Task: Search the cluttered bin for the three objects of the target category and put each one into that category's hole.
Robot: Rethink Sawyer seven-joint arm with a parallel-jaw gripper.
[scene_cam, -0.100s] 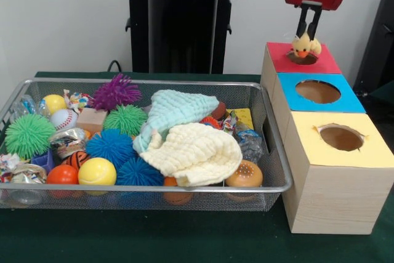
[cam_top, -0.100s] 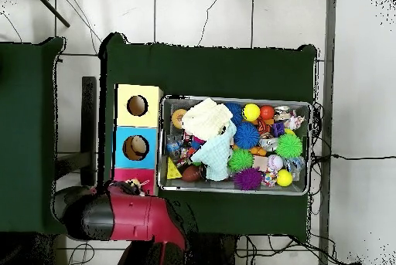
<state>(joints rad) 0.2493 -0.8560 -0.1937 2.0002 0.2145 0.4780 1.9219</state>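
The gripper (scene_cam, -0.100s: 309, 31) hangs over the red-topped box (scene_cam, -0.100s: 320, 60), its two dark fingers pointing straight down and closed on the head of a small yellow plush duck (scene_cam, -0.100s: 305, 47). The duck sits directly beneath the fingertips, its lower body at the mouth of the round hole in the red top, so it hangs just above the opening, not yet in it.

The red-topped box is the farthest of three wooden boxes set in a row beside the wire bin (scene_cam, -0.100s: 271, 152); next to it comes the blue-topped box (scene_cam, -0.100s: 351, 100), then the yellow-topped box (scene_cam, -0.100s: 369, 152), each with a round hole showing nothing inside.

The bin stands on the green bench (scene_cam, -0.100s: 184, 238) and is crowded. A pale green cloth (scene_cam, -0.100s: 178, 110) and a cream cloth (scene_cam, -0.100s: 197, 152) lie heaped in the middle over other items. Around them are spiky balls in blue (scene_cam, -0.100s: 111, 146), green (scene_cam, -0.100s: 28, 135) and purple (scene_cam, -0.100s: 116, 92), a baseball (scene_cam, -0.100s: 63, 119), smooth yellow (scene_cam, -0.100s: 96, 172) and orange (scene_cam, -0.100s: 61, 175) balls, and a toy bun (scene_cam, -0.100s: 244, 175) against the near wall.

In the overhead view the red arm (cam_top, -0.100s: 139, 217) covers most of the red-topped box.
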